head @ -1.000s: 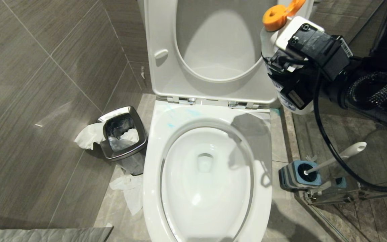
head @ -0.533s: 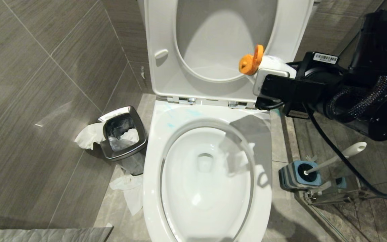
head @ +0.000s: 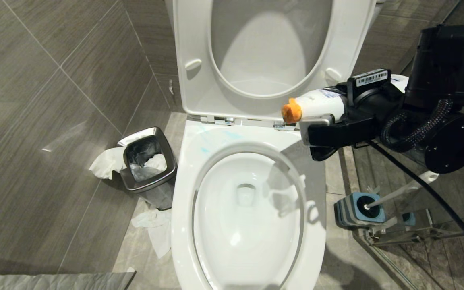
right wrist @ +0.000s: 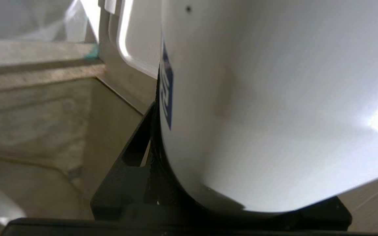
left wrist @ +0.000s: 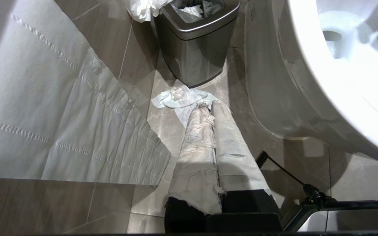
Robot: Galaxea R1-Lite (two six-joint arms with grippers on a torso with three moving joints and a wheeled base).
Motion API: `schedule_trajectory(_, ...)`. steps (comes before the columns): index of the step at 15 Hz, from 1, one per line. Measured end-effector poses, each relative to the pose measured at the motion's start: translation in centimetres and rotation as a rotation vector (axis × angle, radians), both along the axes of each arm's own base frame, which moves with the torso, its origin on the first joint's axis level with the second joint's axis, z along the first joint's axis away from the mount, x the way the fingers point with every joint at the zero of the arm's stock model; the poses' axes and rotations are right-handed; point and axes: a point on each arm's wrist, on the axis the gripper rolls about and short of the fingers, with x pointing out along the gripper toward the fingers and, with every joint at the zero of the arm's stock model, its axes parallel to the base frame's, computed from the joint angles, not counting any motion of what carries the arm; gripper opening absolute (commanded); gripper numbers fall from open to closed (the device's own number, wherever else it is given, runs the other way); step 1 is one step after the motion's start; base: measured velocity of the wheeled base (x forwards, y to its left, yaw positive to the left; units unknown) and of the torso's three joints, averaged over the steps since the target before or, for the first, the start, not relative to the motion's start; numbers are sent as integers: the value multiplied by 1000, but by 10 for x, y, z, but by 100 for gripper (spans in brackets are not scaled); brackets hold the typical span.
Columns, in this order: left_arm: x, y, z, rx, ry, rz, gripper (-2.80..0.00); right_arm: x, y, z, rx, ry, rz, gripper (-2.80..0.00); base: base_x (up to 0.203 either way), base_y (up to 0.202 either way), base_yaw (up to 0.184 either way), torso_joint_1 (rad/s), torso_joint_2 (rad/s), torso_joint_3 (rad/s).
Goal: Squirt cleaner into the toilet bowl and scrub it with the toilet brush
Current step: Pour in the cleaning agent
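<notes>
The white smooth plastic cleaner bottle [head: 321, 104], orange nozzle leftward, lies level above the glossy oval ceramic toilet bowl's [head: 187, 193] rear rim; we see our right gripper [head: 324, 121] half-spread, clamping it.

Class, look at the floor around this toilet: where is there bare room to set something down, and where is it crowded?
Bare tile lies between the toilet bowl and the blue brush holder. The other side is crowded: the steel bin stands close beside the bowl, with crumpled tissue on the floor. Behind the holder, the toilet brush leans.
</notes>
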Motion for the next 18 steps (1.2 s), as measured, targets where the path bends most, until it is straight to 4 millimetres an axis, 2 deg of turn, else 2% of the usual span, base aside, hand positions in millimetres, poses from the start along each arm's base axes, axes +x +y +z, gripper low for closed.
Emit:
schedule_trajectory(7, 0, 0, 0, 0, 0, 0, -280, -11, 15, 11, -267, -217, 32, -280, 0, 0, 0, 0, 0, 0)
schedule_trajectory(18, 0, 0, 0, 2, 0, -1, -280, -16, 28, 10, -308, -264, 59, -280, 0, 0, 0, 0, 0, 0)
